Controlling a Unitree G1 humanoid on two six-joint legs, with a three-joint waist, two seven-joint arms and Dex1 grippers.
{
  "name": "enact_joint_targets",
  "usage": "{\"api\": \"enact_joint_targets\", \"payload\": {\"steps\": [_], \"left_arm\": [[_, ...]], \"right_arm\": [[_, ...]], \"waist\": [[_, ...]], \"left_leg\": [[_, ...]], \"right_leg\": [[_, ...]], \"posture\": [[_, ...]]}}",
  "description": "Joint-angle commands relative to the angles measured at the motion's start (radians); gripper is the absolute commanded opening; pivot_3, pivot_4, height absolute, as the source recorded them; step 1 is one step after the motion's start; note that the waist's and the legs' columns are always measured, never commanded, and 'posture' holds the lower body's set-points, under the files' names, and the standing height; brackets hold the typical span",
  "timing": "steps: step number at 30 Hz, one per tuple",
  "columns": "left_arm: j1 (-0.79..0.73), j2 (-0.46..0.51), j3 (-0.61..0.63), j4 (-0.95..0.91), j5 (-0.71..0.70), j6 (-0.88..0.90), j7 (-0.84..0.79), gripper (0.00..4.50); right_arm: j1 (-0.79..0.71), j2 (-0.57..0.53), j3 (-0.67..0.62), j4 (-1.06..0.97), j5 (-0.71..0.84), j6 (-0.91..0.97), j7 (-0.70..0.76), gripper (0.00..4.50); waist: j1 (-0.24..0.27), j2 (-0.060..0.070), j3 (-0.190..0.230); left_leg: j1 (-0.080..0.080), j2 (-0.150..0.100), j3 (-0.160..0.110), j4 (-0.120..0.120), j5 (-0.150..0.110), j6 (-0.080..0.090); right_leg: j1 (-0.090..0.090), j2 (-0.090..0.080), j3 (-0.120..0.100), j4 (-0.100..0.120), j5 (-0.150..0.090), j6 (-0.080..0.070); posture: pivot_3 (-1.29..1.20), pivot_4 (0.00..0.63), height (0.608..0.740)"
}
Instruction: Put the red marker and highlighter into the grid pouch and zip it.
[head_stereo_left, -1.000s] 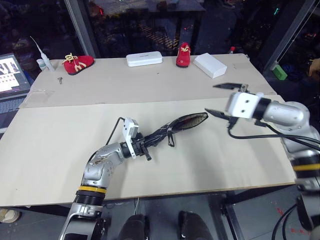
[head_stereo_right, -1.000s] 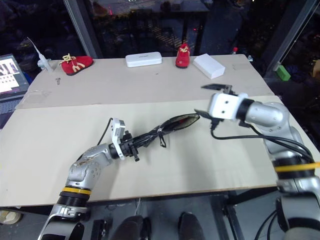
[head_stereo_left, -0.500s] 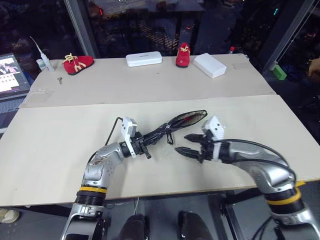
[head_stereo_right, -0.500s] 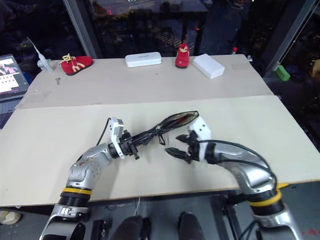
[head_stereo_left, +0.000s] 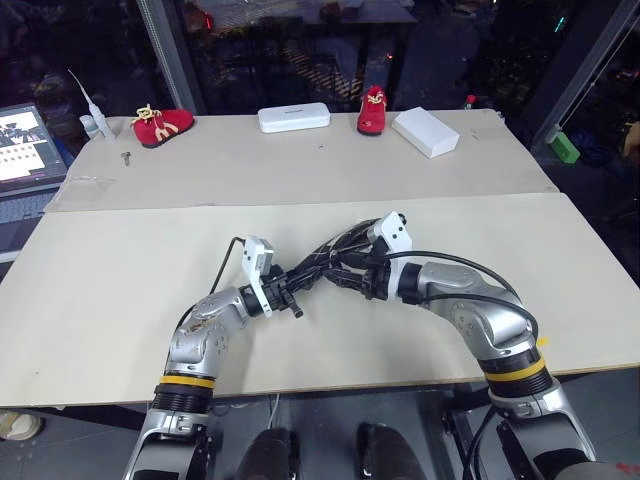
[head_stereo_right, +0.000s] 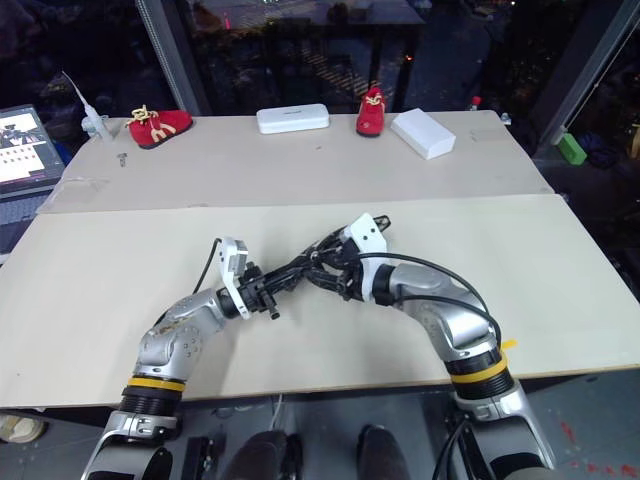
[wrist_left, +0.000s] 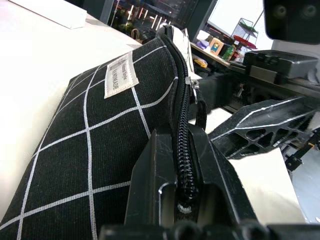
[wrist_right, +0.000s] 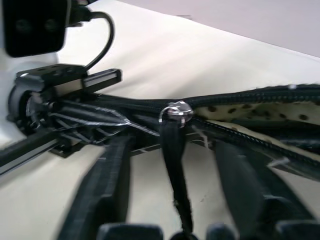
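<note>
Left eye view: grid pouch (head_stereo_left: 335, 255) lengthwise between left gripper (head_stereo_left: 292, 290), clamped on its end, and half-open right gripper (head_stereo_left: 352, 272).

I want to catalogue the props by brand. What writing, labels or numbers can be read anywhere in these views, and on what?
"HANDMADE": the larger line on the small white label sewn onto the grid pouch, read in the left wrist view.
A smaller line above it on the same label: too small to read.
Laptop screen at the table's left edge: shows content, too small to read.
White case and white box at the far edge: no readable markings.
</note>
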Motion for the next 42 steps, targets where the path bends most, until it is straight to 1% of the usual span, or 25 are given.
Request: {"api": "enact_joint_targets", "payload": {"steps": [1, 3, 4, 8, 11, 16, 17, 20, 21, 26, 30, 34, 35, 36, 38, 39, 40, 41, 42], "left_arm": [[-0.022, -0.005, -0.003, -0.018, -0.007, -0.016, -0.014, 0.00], [-0.022, -0.008, -0.003, -0.019, -0.007, -0.017, -0.012, 0.00], [-0.022, -0.008, -0.003, -0.019, -0.006, -0.017, -0.011, 0.00], [-0.020, -0.011, -0.002, -0.024, -0.007, -0.017, -0.009, 0.00], [-0.017, -0.010, -0.001, -0.026, -0.007, -0.016, -0.007, 0.00], [-0.010, -0.009, -0.001, -0.036, -0.008, -0.013, -0.005, 0.00], [-0.008, -0.008, 0.000, -0.038, -0.009, -0.012, -0.005, 0.00], [0.000, -0.003, 0.003, -0.044, -0.012, -0.008, -0.004, 0.00], [0.001, -0.003, 0.003, -0.046, -0.012, -0.008, -0.003, 0.00], [0.005, -0.002, 0.002, -0.046, -0.012, -0.008, -0.001, 0.00], [0.004, -0.004, 0.002, -0.042, -0.012, -0.008, -0.001, 0.00], [-0.003, -0.006, 0.003, -0.035, -0.011, -0.010, -0.001, 0.00], [-0.004, -0.007, 0.003, -0.034, -0.011, -0.011, 0.000, 0.00], [-0.004, -0.008, 0.002, -0.034, -0.011, -0.012, 0.000, 0.00], [-0.004, -0.009, 0.001, -0.035, -0.010, -0.012, 0.000, 0.00], [-0.003, -0.009, 0.001, -0.035, -0.011, -0.012, 0.000, 0.00], [-0.003, -0.009, 0.001, -0.035, -0.011, -0.011, -0.001, 0.00], [-0.002, -0.009, 0.000, -0.036, -0.011, -0.011, -0.002, 0.00], [-0.001, -0.009, 0.000, -0.036, -0.011, -0.011, -0.003, 0.00]], "right_arm": [[0.010, -0.025, -0.037, -0.035, -0.001, -0.024, 0.024, 1.04], [0.015, -0.032, -0.043, -0.038, 0.002, -0.023, 0.034, 0.29], [0.016, -0.033, -0.045, -0.038, 0.004, -0.023, 0.037, 0.05], [0.020, -0.029, -0.055, -0.048, 0.026, -0.019, 0.064, 0.05], [0.008, -0.034, -0.059, -0.029, 0.002, -0.008, 0.042, 0.05], [0.005, -0.102, -0.077, -0.019, -0.052, -0.049, 0.051, 0.05], [0.003, -0.129, -0.091, -0.008, -0.068, -0.071, 0.055, 0.05], [-0.014, -0.278, -0.162, 0.089, -0.162, -0.172, 0.057, 0.05], [-0.019, -0.308, -0.178, 0.115, -0.174, -0.187, 0.056, 0.05], [-0.041, -0.383, -0.234, 0.221, -0.205, -0.274, 0.073, 0.05], [-0.042, -0.382, -0.260, 0.247, -0.194, -0.277, 0.086, 0.05], [-0.011, -0.328, -0.257, 0.199, -0.140, -0.221, 0.097, 0.05], [0.002, -0.320, -0.252, 0.183, -0.124, -0.209, 0.116, 0.60], [0.018, -0.315, -0.247, 0.162, -0.114, -0.202, 0.133, 0.79], [0.038, -0.306, -0.246, 0.135, -0.096, -0.184, 0.152, 1.37], [0.047, -0.305, -0.247, 0.122, -0.087, -0.173, 0.161, 1.86], [0.048, -0.301, -0.255, 0.116, -0.082, -0.159, 0.154, 2.08], [0.045, -0.301, -0.263, 0.118, -0.079, -0.146, 0.146, 2.50], [0.043, -0.300, -0.269, 0.119, -0.078, -0.137, 0.139, 2.80]], "waist": [[0.000, 0.000, 0.000], [0.000, 0.000, 0.000], [0.000, 0.000, 0.000], [-0.004, 0.000, 0.000], [-0.004, 0.000, 0.000], [-0.003, 0.000, 0.000], [-0.002, 0.000, 0.000], [0.002, 0.000, 0.000], [0.003, 0.000, 0.000], [-0.001, 0.000, 0.000], [-0.009, 0.000, 0.000], [-0.010, 0.000, 0.000], [-0.010, 0.000, 0.000], [-0.009, 0.000, 0.000], [-0.006, 0.000, 0.000], [-0.005, 0.000, 0.000], [-0.003, 0.000, 0.000], [-0.002, 0.000, 0.000], [-0.001, 0.000, 0.000]], "left_leg": [[0.000, 0.000, 0.000, 0.000, 0.000, 0.000], [0.000, 0.000, 0.000, 0.000, 0.000, 0.000], [0.000, 0.000, 0.000, 0.000, 0.000, 0.000], [0.000, 0.000, 0.000, 0.000, 0.000, 0.000], [0.000, 0.000, 0.000, 0.000, 0.000, 0.000], [0.000, 0.000, 0.000, 0.000, 0.000, 0.000], [0.000, 0.000, 0.000, 0.000, 0.000, 0.000], [0.000, 0.000, 0.000, 0.000, 0.000, 0.000], [0.000, -0.002, 0.000, 0.000, 0.000, 0.000], [0.000, -0.002, 0.001, 0.000, 0.000, 0.001], [0.000, 0.000, 0.001, 0.000, 0.000, 0.001], [0.000, 0.000, 0.001, 0.000, 0.000, 0.001], [0.000, 0.000, 0.001, 0.000, 0.000, 0.001], [0.000, 0.001, 0.001, 0.000, 0.000, 0.001], [0.000, 0.001, 0.000, 0.000, 0.000, 0.001], [0.000, 0.001, 0.000, 0.000, 0.000, 0.001], [0.000, 0.000, 0.000, 0.000, 0.000, 0.001], [0.000, 0.000, 0.000, 0.000, 0.000, 0.001], [0.000, 0.000, 0.000, 0.000, 0.000, 0.001]], "right_leg": [[0.000, 0.000, 0.000, 0.000, 0.000, 0.000], [0.000, 0.000, 0.000, 0.000, 0.000, 0.000], [0.000, 0.000, 0.000, 0.000, 0.000, 0.000], [0.000, 0.000, 0.000, 0.000, 0.000, 0.000], [0.000, 0.000, 0.000, 0.000, 0.000, 0.000], [0.000, 0.000, 0.000, 0.000, 0.000, 0.000], [0.000, 0.000, 0.000, 0.000, 0.000, 0.000], [0.000, 0.000, 0.000, 0.000, 0.000, 0.000], [0.000, -0.001, 0.000, -0.001, 0.000, 0.000], [0.000, 0.000, 0.000, -0.001, 0.000, 0.000], [0.000, 0.002, 0.001, 0.000, 0.000, 0.000], [0.000, 0.001, 0.002, -0.001, 0.000, 0.000], [0.000, 0.001, 0.002, -0.001, 0.000, 0.000], [0.000, 0.001, 0.001, -0.001, 0.000, 0.000], [0.000, 0.001, 0.001, -0.001, 0.000, 0.000], [0.000, 0.001, 0.001, -0.001, 0.000, 0.000], [0.000, 0.001, 0.001, -0.001, 0.000, 0.000], [0.000, 0.000, 0.001, -0.001, 0.000, 0.000], [0.000, 0.000, 0.001, -0.001, 0.000, 0.000]], "posture": [[0.00, 0.150, 0.740], [0.00, 0.150, 0.740], [0.00, 0.150, 0.740], [0.00, 0.150, 0.740], [0.00, 0.150, 0.740], [0.00, 0.150, 0.740], [0.00, 0.150, 0.740], [0.00, 0.150, 0.740], [0.00, 0.150, 0.740], [0.00, 0.150, 0.740], [0.00, 0.150, 0.740], [0.00, 0.150, 0.740], [0.00, 0.150, 0.740], [0.00, 0.150, 0.740], [0.00, 0.150, 0.740], [0.00, 0.150, 0.740], [0.00, 0.150, 0.740], [0.00, 0.150, 0.740], [0.00, 0.150, 0.740]]}}
